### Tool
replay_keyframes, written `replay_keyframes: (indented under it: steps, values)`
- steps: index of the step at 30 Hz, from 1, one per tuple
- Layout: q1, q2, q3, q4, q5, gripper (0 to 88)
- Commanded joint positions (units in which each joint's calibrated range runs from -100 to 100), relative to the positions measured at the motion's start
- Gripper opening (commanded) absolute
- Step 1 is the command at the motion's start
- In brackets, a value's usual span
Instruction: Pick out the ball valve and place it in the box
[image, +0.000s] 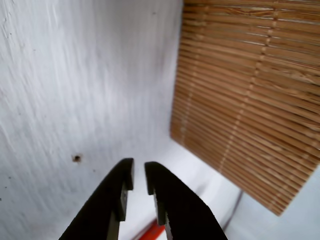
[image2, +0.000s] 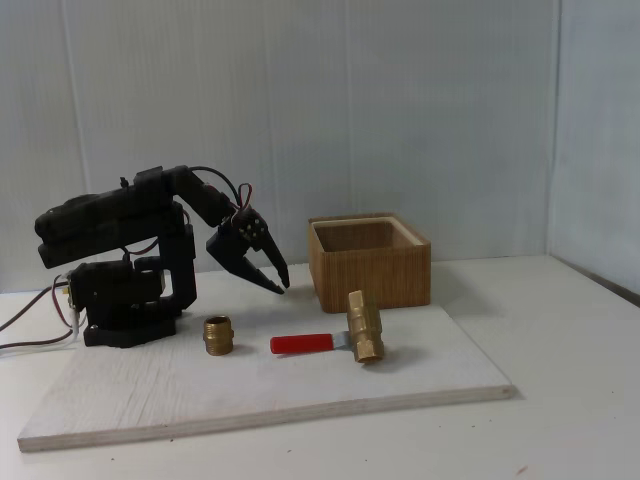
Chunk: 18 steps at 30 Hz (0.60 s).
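Observation:
In the fixed view the ball valve (image2: 364, 327) lies on the white board, brass body upright and its red handle (image2: 301, 343) pointing left. Behind it stands the wooden box (image2: 370, 268), open at the top. My gripper (image2: 282, 286) hangs in the air left of the box, above and behind the red handle, touching neither. In the wrist view the black fingertips (image: 128, 176) stand almost together with a narrow gap, and nothing is between them. A sliver of the red handle (image: 153, 232) shows below them, and the box wall (image: 250, 100) fills the right side.
A short brass threaded fitting (image2: 217, 334) stands on the white board (image2: 300, 390), left of the red handle. The arm's base (image2: 125, 300) sits on the board's left end, with cables trailing off to the left. White walls close in behind and on the right.

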Motion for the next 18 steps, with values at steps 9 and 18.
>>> replay_keyframes:
  steps: [9,18]
  values:
    - [0.2,-0.3,-13.9,-1.1,0.1,0.6]
    - [0.4,0.4,-24.2,0.4,0.1,0.6]
